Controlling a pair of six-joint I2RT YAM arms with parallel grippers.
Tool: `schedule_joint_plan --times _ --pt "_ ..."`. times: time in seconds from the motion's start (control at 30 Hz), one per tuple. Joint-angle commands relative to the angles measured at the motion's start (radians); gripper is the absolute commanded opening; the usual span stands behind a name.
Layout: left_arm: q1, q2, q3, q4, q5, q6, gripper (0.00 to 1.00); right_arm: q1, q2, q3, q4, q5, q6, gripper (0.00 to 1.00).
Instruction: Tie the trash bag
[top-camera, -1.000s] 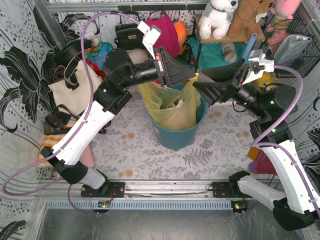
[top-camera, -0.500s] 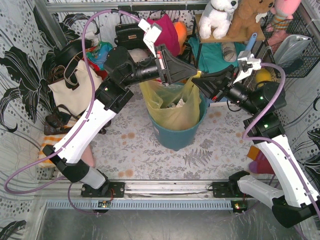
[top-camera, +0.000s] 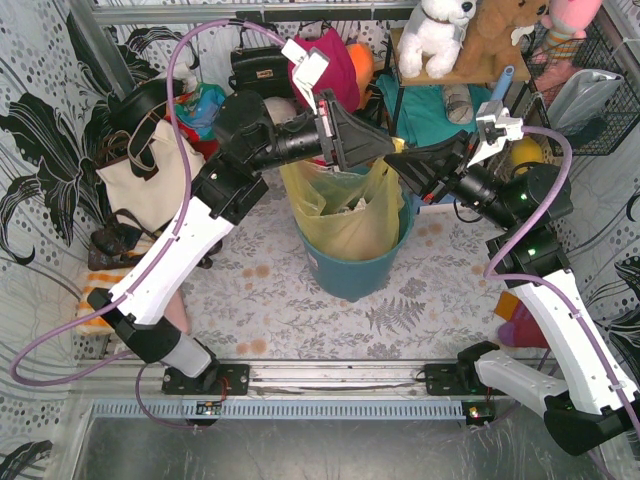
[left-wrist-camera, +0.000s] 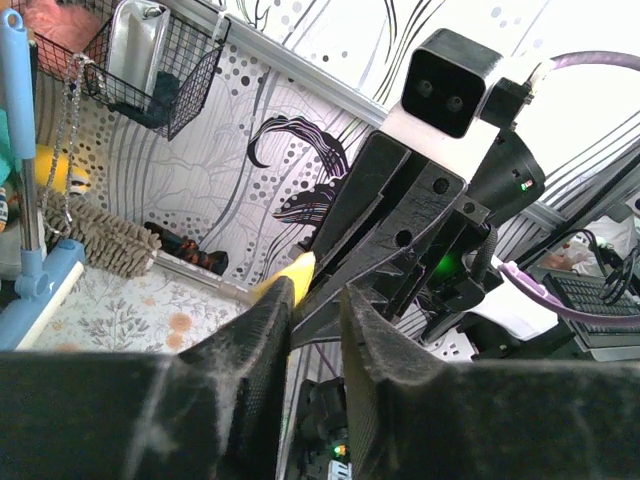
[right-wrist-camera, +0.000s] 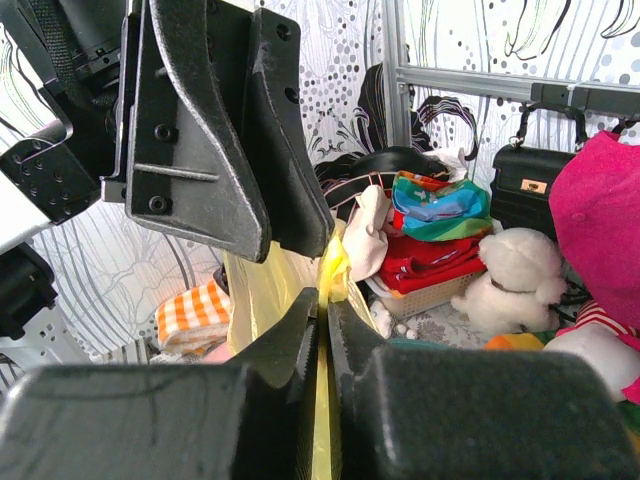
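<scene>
Two grippers meet tip to tip over the far rim of the bin; no knot yet.

Top view: the trash bag (top-camera: 345, 215) sits inside the teal bin (top-camera: 350, 275) at mid-table, its mouth gaping, with crumpled white paper showing inside. The left gripper (top-camera: 388, 150) and right gripper (top-camera: 402, 165) converge on one raised yellow corner at the bag's far-right edge. The rest of the rim hangs loose over the bin. Judgement: early stage. One ear is gathered; the opposite side has not been lifted, nothing is crossed, nothing is tied.

Left wrist view: the left fingers stand a little apart, a narrow gap between them and no plastic seen in it. A yellow tip of bag shows just beyond the left-hand finger, against the right gripper's body. A wire basket (left-wrist-camera: 160, 70) hangs on the wall behind.

Right wrist view: the right fingers are pressed together on a strip of yellow plastic that runs down between them, so this side holds the bag. The left gripper's tips sit right at the top of that same strip.

Surroundings: a cream tote (top-camera: 140, 185) on the left, plush toys (top-camera: 440, 35) on the far shelf, folded clothes (right-wrist-camera: 435, 210) and a black handbag (right-wrist-camera: 525, 180) behind. Judgement: the two grippers crowd one spot, leaving little room to regrasp, and the bin wall hinders reaching the lower plastic.
</scene>
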Motion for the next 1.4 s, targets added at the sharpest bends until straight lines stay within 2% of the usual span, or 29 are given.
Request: schedule_joint_plan --times 0.0,0.1,0.2,0.37,0.5,0.57,0.63,0.77,1.0,1.27,1.37 --pt "-0.002 0.02 0.048 0.039 -0.002 -0.001 0.37 0.003 -0.003 0.008 0.051 -0.01 -0.002 0.06" --pt "-0.002 0.038 0.069 0.036 0.001 -0.007 0.51 0.002 -0.003 0.007 0.053 -0.014 0.002 0.06" --pt "-0.002 0.052 0.086 0.029 -0.004 -0.008 0.57 0.003 -0.003 0.007 0.055 -0.018 0.004 0.06" --pt "-0.002 0.057 0.101 -0.023 -0.071 0.017 0.59 0.003 -0.009 0.006 0.056 -0.02 0.005 0.06" --pt "-0.001 0.029 0.085 -0.047 -0.184 0.036 0.6 0.002 -0.014 0.007 0.056 -0.023 0.004 0.05" --pt "-0.001 0.02 0.077 -0.041 -0.18 0.036 0.61 0.003 -0.016 0.007 0.056 -0.023 0.004 0.05" --pt "-0.001 0.026 0.075 -0.011 -0.114 0.024 0.6 0.003 -0.014 0.008 0.056 -0.023 0.003 0.05" --pt "-0.001 0.029 0.043 0.082 0.004 -0.021 0.55 0.003 -0.014 0.007 0.056 -0.02 0.004 0.05" --pt "-0.002 0.025 0.019 0.092 0.052 -0.015 0.49 0.002 -0.012 0.011 0.054 -0.018 0.004 0.05" --pt "-0.001 0.017 0.023 0.084 0.044 -0.004 0.26 0.002 -0.011 0.013 0.063 -0.021 0.004 0.05" --pt "-0.002 0.018 0.028 0.075 0.042 0.003 0.13 0.003 -0.01 0.014 0.06 -0.023 0.006 0.05"
